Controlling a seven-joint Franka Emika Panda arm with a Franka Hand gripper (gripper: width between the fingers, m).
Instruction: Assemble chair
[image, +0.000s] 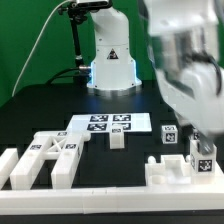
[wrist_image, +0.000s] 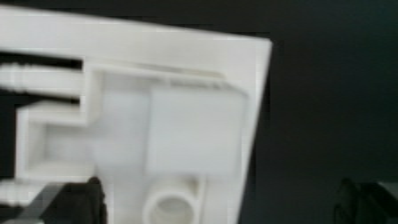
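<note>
Several chair parts seem stiff, light and slick, best pinched across flat faces; the jaws are spread wide.

Exterior view faces arm base across table; wrist view seemingly hugs chair part

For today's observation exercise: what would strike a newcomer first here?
The big blurred robot arm reaches down on the exterior view's right, its gripper low over the black table. White chair parts cluster on the exterior view's left, and one white part fills much of the wrist view.
</note>
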